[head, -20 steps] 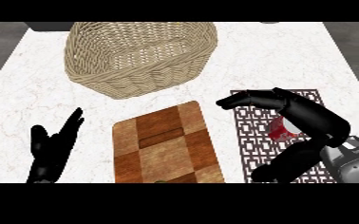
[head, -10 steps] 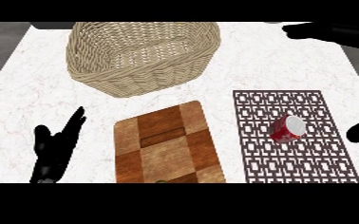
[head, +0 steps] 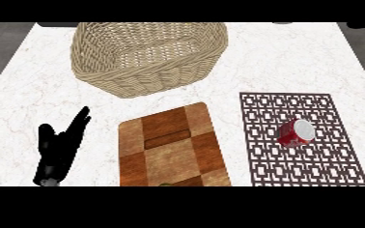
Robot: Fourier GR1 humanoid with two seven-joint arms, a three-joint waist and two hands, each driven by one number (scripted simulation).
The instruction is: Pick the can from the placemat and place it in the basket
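The counter (head: 285, 58) was seen from steeply above, and places here are given relative to the board (head: 173, 147), which lay at the near middle. The basket (head: 146, 79) was set beyond the board and slightly to its left, its mouth open upward, so that a thing could be lowered in from above. The mat (head: 267, 106) was spread flat just to the right of the board, apart from it, and served as the can's starting place. The left hand (head: 61, 147) was shown left of the board near the lower edge, fingers straight and up, nothing held; it was judged to be resting. The can (head: 295, 132) lay tilted on the mat, right of the board, its pale end turned up and to the right. Only a bit of the right hand was in view, at the top right edge, so no grasp was shown. The can was well apart from the left hand, with the board between them, and the pick was judged not yet done.
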